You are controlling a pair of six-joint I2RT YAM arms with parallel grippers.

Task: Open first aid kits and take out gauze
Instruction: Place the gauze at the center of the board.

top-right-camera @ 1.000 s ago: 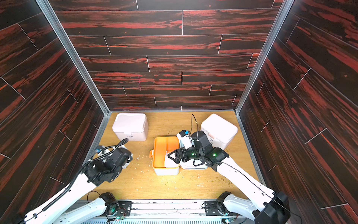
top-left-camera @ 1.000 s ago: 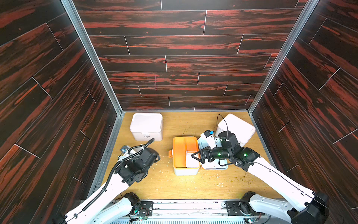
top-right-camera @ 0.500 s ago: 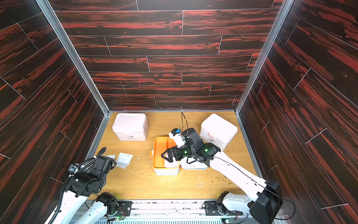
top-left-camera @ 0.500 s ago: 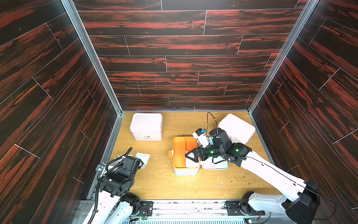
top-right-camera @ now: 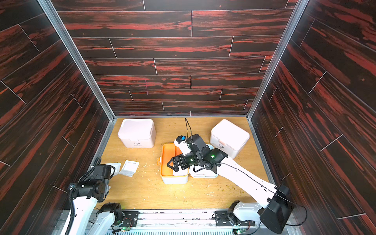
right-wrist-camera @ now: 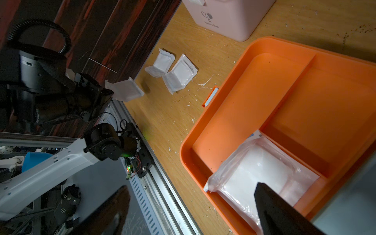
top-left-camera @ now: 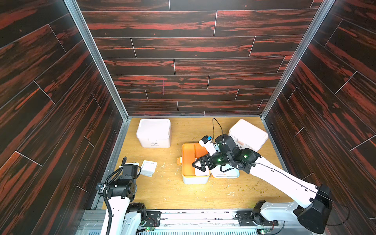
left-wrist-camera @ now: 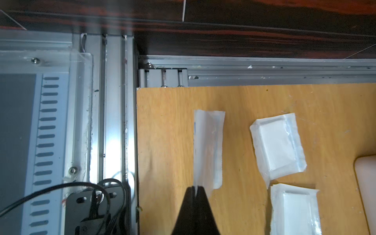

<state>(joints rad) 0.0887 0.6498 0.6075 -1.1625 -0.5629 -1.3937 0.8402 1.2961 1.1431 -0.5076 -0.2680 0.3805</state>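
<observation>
Near the near-left corner of the scuffed wooden table [top-left-camera: 173, 193], the left gripper [left-wrist-camera: 196, 190] is clamped shut on the edge of a flat white plastic-wrapped gauze packet [left-wrist-camera: 207, 146]. Just beyond it, by the left edge, two more white square gauze packets [left-wrist-camera: 278, 146] [left-wrist-camera: 295, 209] lie touching on the wood. Mid-table stands the opened pale blue-white plastic first aid box [top-left-camera: 195, 180]. The right gripper [top-left-camera: 197, 164] hovers over its orange divided tray [top-left-camera: 188, 160], jaws spread wide and holding nothing. One wrapped gauze packet [right-wrist-camera: 260, 173] lies in the tray's near compartment. Along the far edge sit two closed pinkish-white lidded boxes, one towards the left [top-left-camera: 154, 132] and one in the right corner [top-left-camera: 248, 132].
</observation>
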